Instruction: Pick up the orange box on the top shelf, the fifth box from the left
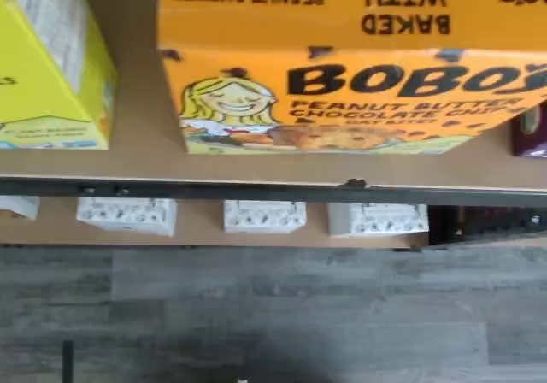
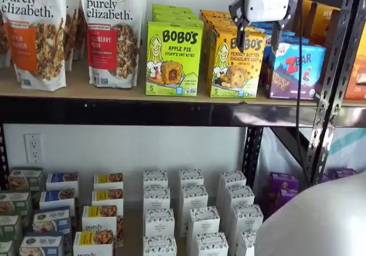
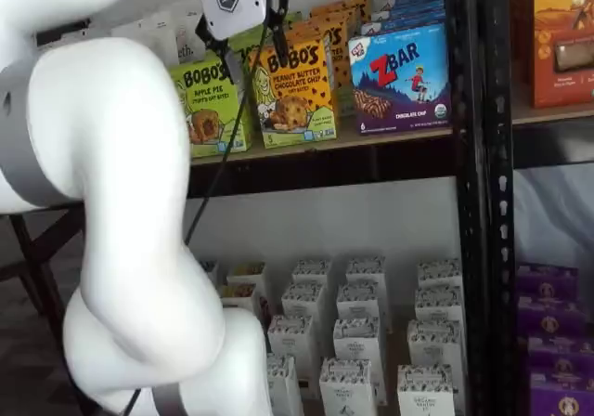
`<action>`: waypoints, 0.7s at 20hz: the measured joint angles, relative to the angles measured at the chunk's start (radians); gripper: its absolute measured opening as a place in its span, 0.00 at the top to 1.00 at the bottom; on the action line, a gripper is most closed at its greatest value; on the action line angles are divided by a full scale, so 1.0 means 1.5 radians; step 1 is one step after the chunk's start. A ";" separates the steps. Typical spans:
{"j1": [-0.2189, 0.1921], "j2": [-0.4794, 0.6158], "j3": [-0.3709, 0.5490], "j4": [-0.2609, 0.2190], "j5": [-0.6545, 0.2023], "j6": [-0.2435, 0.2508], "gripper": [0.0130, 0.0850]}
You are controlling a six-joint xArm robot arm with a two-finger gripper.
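The orange box (image 2: 234,67) stands upright at the front of a row on the top shelf (image 2: 86,90), printed "BOBO'S Peanut Butter Chocolate Chip". It shows in both shelf views (image 3: 297,100), and the wrist view sees its top and front face (image 1: 342,92) from close above. My gripper (image 2: 258,42) hangs over the box's upper edge with its white body above. A plain gap, about as wide as the box, separates the two black fingers (image 2: 241,33), so it is open and holds nothing. The gripper (image 3: 243,49) also shows here, in front of the box's top left corner.
A lime-green Apple Pie box (image 2: 173,59) stands just left of the orange one, and a blue Zbar box (image 2: 294,70) just right. Granola bags (image 2: 34,33) fill the shelf's left. A black upright (image 2: 331,79) rises at the right. Small white boxes (image 2: 189,210) sit on the level below.
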 joint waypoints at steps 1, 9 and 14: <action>-0.004 0.001 -0.001 0.005 -0.005 -0.002 0.00; -0.045 -0.024 0.034 0.057 -0.100 -0.030 0.00; -0.045 -0.012 0.032 0.059 -0.126 -0.030 0.00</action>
